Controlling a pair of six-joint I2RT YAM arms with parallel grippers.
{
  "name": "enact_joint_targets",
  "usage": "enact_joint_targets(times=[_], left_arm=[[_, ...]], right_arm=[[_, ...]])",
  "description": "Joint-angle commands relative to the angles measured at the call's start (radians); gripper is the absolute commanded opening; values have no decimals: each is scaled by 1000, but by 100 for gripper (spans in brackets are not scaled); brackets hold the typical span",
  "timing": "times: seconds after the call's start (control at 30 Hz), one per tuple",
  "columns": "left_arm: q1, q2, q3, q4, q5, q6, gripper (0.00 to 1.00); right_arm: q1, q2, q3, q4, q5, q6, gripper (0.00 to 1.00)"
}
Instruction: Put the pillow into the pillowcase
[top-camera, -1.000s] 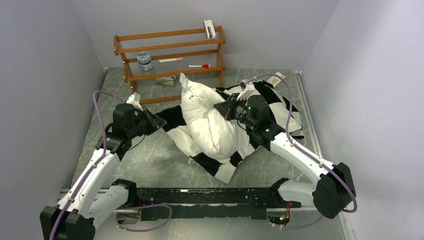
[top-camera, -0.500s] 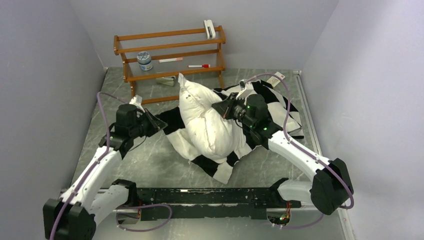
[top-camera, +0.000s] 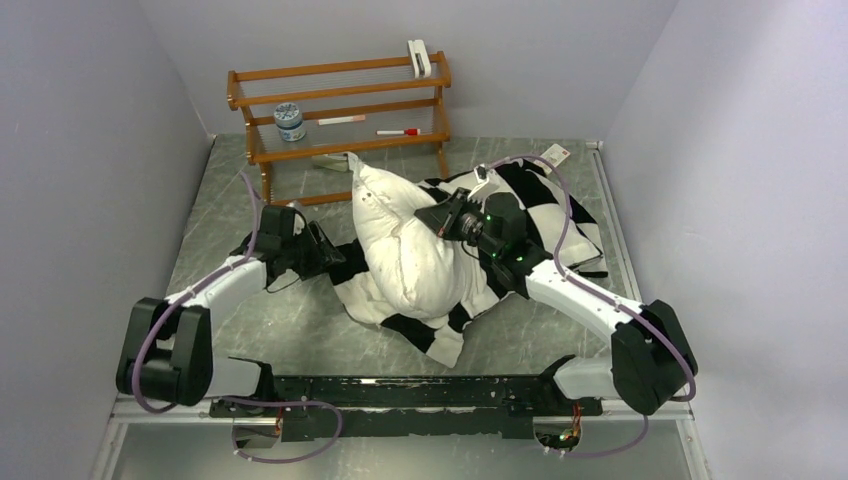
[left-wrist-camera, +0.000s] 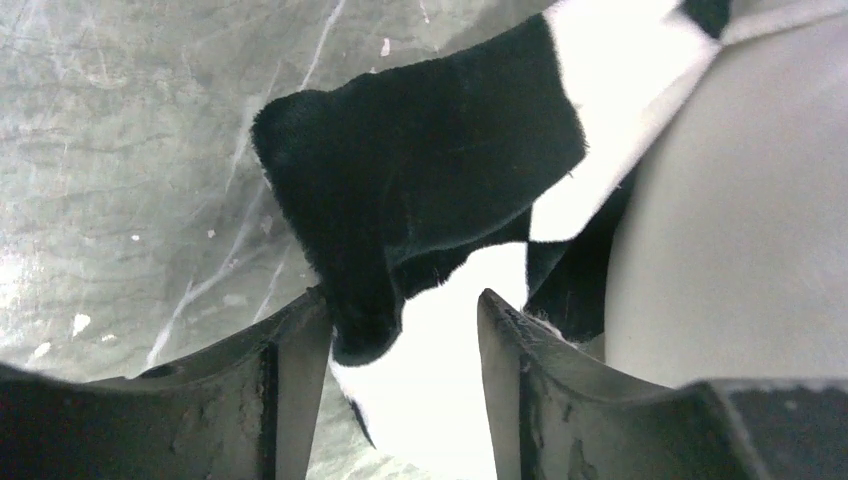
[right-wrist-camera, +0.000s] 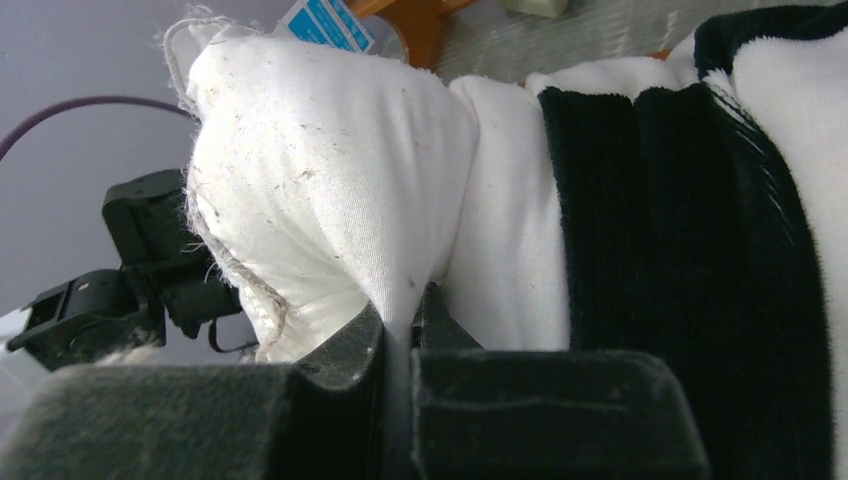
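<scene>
Left tool (left-wrist-camera: 405, 305) has sprung apart around one pillowcase (left-wrist-camera: 430, 170); right tool (right-wrist-camera: 400, 322) pinches one pillow (right-wrist-camera: 320, 180).

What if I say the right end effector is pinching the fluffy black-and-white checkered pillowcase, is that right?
No. The right wrist view shows the right end effector pinching the plump white fabric pillow, not the plush black-and-white checkered pillowcase.

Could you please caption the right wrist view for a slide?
Right gripper pinching a fold of the pillow beside the checkered pillowcase.
</scene>
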Motion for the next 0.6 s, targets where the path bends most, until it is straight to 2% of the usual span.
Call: enact_joint_targets(times=[0.0, 0.17, 0.3, 0.37, 0.43, 0.57], left_arm=[[1, -126, -27, -57, -26, 10, 61], [-76, -367, -147, -152, -43, -119, 66], [-150, -523, -266, -142, -50, -387, 63], [-229, -574, -267, -188, -154, -502, 62], [-317, -595, -243, -233, -251, -578, 64], [-431, -524, -270, -165, -260, -730, 68]], right_arm=[[-24, 37, 42, -44, 140, -14, 0], [-16, 45, 51, -42, 145, -13, 0], [-14, 19, 47, -68, 153, -27, 0], [-12, 2, 39, -68, 159, -30, 0], [-13, -5, 35, -69, 161, -28, 0], [-13, -18, 19, -56, 161, -22, 0]])
